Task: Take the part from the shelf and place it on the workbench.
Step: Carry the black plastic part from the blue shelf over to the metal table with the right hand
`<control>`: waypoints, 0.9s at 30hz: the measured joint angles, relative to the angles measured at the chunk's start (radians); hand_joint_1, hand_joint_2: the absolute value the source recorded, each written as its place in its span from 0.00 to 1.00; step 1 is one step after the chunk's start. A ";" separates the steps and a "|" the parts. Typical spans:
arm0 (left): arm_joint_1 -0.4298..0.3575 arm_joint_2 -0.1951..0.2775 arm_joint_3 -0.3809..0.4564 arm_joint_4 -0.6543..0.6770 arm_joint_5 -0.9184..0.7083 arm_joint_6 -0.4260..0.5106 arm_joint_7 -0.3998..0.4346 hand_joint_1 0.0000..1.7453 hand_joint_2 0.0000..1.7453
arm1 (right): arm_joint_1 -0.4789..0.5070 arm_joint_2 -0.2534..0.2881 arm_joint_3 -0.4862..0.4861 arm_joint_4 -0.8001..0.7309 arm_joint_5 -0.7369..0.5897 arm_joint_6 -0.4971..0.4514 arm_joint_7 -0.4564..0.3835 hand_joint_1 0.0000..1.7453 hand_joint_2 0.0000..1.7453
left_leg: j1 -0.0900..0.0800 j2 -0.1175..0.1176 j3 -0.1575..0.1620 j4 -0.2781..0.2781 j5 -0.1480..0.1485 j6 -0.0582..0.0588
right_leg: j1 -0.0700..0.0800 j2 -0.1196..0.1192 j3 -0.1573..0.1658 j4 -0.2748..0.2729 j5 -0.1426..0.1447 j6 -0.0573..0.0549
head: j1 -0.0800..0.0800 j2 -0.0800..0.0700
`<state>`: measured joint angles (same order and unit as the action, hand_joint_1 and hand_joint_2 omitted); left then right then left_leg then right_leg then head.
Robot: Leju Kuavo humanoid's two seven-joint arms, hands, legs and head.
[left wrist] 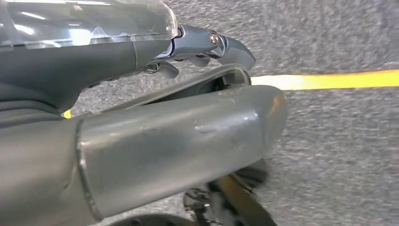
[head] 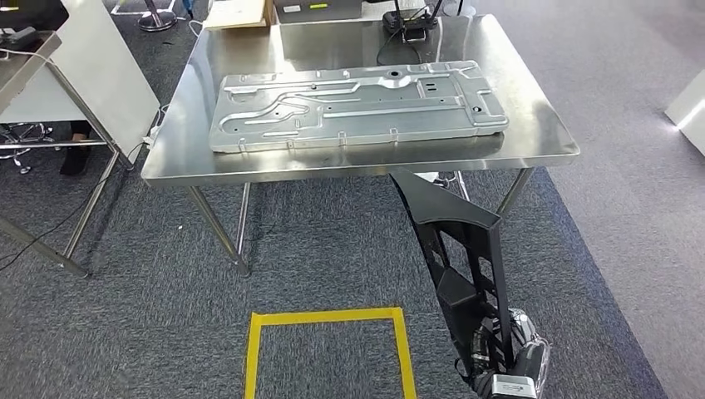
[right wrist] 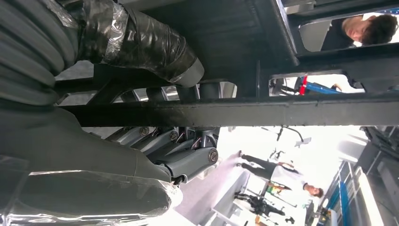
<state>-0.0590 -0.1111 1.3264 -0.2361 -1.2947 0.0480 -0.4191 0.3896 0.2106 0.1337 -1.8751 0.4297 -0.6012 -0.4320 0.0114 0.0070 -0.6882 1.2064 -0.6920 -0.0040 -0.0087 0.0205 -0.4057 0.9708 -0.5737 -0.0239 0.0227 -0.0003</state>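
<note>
The right hand point(head: 507, 366) is low in the head view, and it grips a long black plastic part point(head: 456, 241) with holes in it. The part sticks up from the hand and its pointed top reaches the front edge of the steel workbench point(head: 175, 154), but it is not on the top. In the right wrist view the fingers point(right wrist: 188, 160) wrap around a black bar of the part point(right wrist: 235, 113). A big flat silver metal panel point(head: 357, 104) lies on the workbench. A square of yellow tape point(head: 328, 317) is on the grey carpet in front. The left hand point(left wrist: 202, 44) hangs over the carpet near a yellow tape line point(left wrist: 329, 80), and its fingers are open.
</note>
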 joint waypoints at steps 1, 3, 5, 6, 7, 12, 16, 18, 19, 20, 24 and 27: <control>0.003 0.002 0.000 0.000 0.000 0.000 0.000 0.00 0.00 | 0.000 0.000 0.001 0.002 -0.001 -0.001 0.001 1.00 1.00 | -0.002 0.000 -0.007 -0.054 0.080 0.005 | 0.000 0.002 0.024 -0.003 -0.019 0.002 | 0.000 0.000; 0.007 0.005 0.000 0.000 0.000 0.000 0.002 0.00 0.00 | -0.001 0.000 0.001 0.007 -0.003 -0.003 0.003 1.00 1.00 | -0.009 -0.002 0.002 -0.129 0.246 0.015 | 0.001 0.008 0.067 -0.007 -0.059 0.013 | 0.000 0.000; 0.000 0.008 0.000 0.000 0.000 0.001 0.003 0.00 0.00 | -0.004 0.000 0.004 0.009 -0.003 -0.006 0.005 1.00 1.00 | -0.015 -0.006 0.027 -0.143 0.293 0.022 | 0.002 0.013 0.099 0.002 -0.070 0.028 | 0.000 0.000; -0.008 0.008 0.000 0.000 0.000 0.002 0.003 0.00 0.00 | -0.007 0.000 0.006 0.007 -0.003 -0.008 0.007 1.00 1.00 | -0.014 -0.008 0.042 -0.145 0.283 0.027 | 0.002 0.012 0.093 0.032 -0.055 0.035 | 0.000 0.000; -0.017 0.008 0.000 0.000 0.000 0.002 0.003 0.00 0.00 | -0.010 0.000 0.007 0.006 -0.002 -0.009 0.009 1.00 1.00 | -0.012 -0.009 0.055 -0.153 0.279 0.033 | 0.002 0.009 0.071 0.086 -0.030 0.041 | 0.000 0.000; -0.018 0.010 0.000 0.000 -0.003 0.005 0.002 0.00 0.00 | -0.013 0.000 0.007 0.013 0.000 -0.012 0.018 1.00 1.00 | -0.005 -0.010 0.111 -0.180 0.243 0.048 | -0.006 -0.011 -0.137 0.308 -0.124 0.060 | 0.000 0.000; -0.007 0.009 0.000 0.000 -0.003 0.005 0.000 0.00 0.00 | -0.010 0.000 0.006 0.022 0.001 -0.013 0.021 1.00 1.00 | 0.002 -0.013 0.168 -0.182 0.196 0.039 | -0.013 -0.018 -0.185 0.187 -0.078 0.070 | 0.001 0.000; -0.009 0.008 0.000 0.000 -0.003 0.005 0.000 0.00 0.00 | -0.010 0.000 0.006 0.026 0.001 -0.012 0.024 1.00 1.00 | 0.001 -0.015 0.187 -0.179 0.174 0.026 | -0.012 -0.026 -0.187 0.107 0.039 0.060 | 0.000 0.000; -0.009 0.008 0.000 0.000 -0.003 0.005 0.000 0.00 0.00 | -0.009 0.000 0.007 0.028 0.000 -0.012 0.027 1.00 1.00 | 0.000 -0.015 0.195 -0.177 0.168 0.018 | -0.010 -0.028 -0.188 0.091 0.075 0.051 | 0.000 0.000; -0.009 0.008 0.000 0.000 -0.003 0.005 0.001 0.00 0.00 | -0.009 0.000 0.007 0.029 0.001 -0.011 0.031 1.00 1.00 | -0.002 -0.016 0.201 -0.174 0.166 0.010 | -0.008 -0.027 -0.188 0.087 0.083 0.041 | 0.000 0.000; -0.012 0.010 0.000 0.000 -0.004 0.004 0.004 0.00 0.00 | -0.011 0.000 0.010 0.034 0.019 -0.009 0.066 1.00 1.00 | 0.002 -0.013 0.169 -0.105 0.139 -0.008 | -0.010 -0.026 -0.168 0.073 0.091 0.010 | -0.001 0.000; -0.012 0.010 0.000 0.000 -0.005 0.004 0.005 0.00 0.00 | -0.012 0.000 0.012 0.041 0.030 -0.010 0.078 1.00 1.00 | 0.002 -0.013 0.062 0.061 0.062 -0.010 | -0.005 -0.036 -0.164 0.071 0.082 -0.002 | -0.001 0.000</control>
<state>-0.0709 -0.1007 1.3268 -0.2365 -1.2993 0.0522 -0.4143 0.3781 0.2102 0.1458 -1.8346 0.4602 -0.6116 -0.3543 0.0137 -0.0055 -0.6258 1.2669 -0.6299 -0.0140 -0.0133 -0.0159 -0.5694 1.0414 -0.4919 -0.0260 0.0216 -0.0003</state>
